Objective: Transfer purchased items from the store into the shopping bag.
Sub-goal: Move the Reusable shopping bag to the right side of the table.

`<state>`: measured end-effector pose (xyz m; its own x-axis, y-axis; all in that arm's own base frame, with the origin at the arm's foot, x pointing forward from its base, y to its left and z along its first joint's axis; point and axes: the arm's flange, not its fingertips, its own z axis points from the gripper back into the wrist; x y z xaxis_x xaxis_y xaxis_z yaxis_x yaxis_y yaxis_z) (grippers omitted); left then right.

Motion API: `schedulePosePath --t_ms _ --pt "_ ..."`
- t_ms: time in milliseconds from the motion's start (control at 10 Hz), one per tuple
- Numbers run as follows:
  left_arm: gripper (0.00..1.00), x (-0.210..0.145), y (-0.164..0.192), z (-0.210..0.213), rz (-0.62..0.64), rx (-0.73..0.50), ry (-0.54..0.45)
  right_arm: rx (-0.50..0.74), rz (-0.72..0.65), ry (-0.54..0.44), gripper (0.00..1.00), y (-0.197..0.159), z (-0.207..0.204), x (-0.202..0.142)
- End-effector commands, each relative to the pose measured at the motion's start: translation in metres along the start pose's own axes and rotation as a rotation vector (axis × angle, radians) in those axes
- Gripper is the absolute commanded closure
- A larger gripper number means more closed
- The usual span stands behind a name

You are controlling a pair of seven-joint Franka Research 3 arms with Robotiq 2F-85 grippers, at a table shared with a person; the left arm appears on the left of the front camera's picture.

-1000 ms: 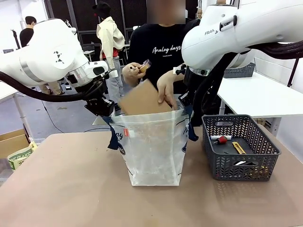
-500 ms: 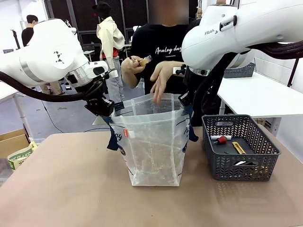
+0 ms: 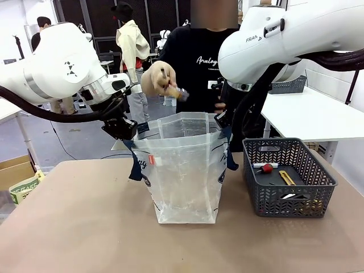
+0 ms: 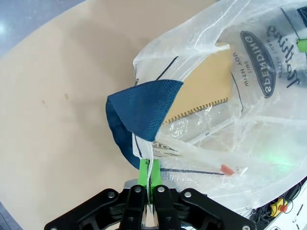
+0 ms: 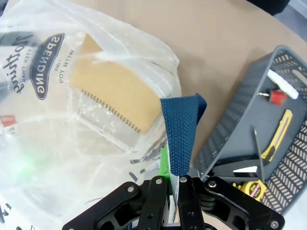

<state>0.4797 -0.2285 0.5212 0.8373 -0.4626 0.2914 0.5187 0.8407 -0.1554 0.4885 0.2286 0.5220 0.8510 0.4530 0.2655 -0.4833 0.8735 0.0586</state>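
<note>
Two things stand nearest on the table [image 3: 74, 227]: the shopping bag [image 3: 185, 176] in the middle and, just to its right, the store [image 3: 290, 199], a grey lattice basket with a red piece [image 3: 265, 168] and a yellow cutter [image 3: 287, 178] lying inside. The bag stands upright with its mouth spread. I judge that to be the grippers' doing: each pinches one side of the rim so the soft plastic cannot fold shut while goods drop in. The left gripper [image 3: 122, 128] is clenched on the left rim by a navy strap [image 4: 144, 108]; in its wrist view the plastic edge runs straight up between the green pads. The right gripper [image 3: 223, 119] is clamped likewise on the right rim, the other strap [image 5: 181, 129] rising from between its fingers. A flat brown spiral notebook lies inside the bag, well below both sets of jaws. Farther off, the person's hand [image 3: 159, 79] holds a small item [image 3: 177, 92] above the open mouth, between the two grippers, apparently ready to drop it in.
</note>
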Motion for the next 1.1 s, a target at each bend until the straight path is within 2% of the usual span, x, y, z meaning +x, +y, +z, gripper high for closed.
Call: schedulePosePath --t_ms 0,1000 --pt "1.0 -0.0005 0.0001 0.0017 0.01 0.002 -0.005 0.0 -0.001 -0.001 1.0 -0.0004 0.0004 -0.0002" --pt "1.0 -0.0005 0.0001 0.0017 0.01 0.002 -0.005 0.0 -0.001 -0.001 1.0 -0.0004 0.0004 -0.0002"
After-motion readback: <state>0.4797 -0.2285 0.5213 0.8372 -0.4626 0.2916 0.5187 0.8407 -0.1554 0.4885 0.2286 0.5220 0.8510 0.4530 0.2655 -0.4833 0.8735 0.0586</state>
